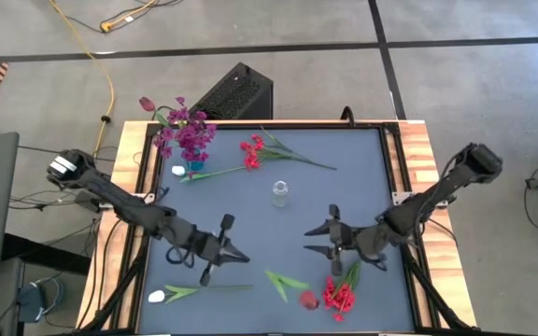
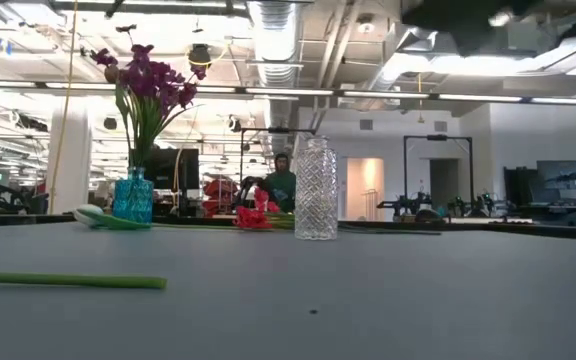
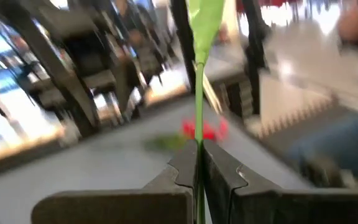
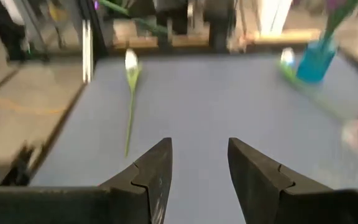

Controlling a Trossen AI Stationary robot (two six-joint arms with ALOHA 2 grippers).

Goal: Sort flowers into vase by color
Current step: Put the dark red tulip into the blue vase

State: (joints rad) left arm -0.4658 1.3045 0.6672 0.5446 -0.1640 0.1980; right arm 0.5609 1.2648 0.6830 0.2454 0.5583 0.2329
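My left gripper (image 3: 199, 177) is pressed shut on a thin green stem (image 3: 199, 112). The stem runs straight out ahead of the fingers, and I can't see which bloom is on it. It's not the white flower (image 1: 199, 291) lying lengthwise along the near edge, just beside my tip. The clear vase (image 1: 279, 193) sits mid-table, past me toward the far side. The blue vase (image 1: 192, 169) is back-left. The arm's raised and angled inward. My right gripper (image 1: 330, 235) is moving with its jaws spread, by the red cluster (image 1: 339, 297).
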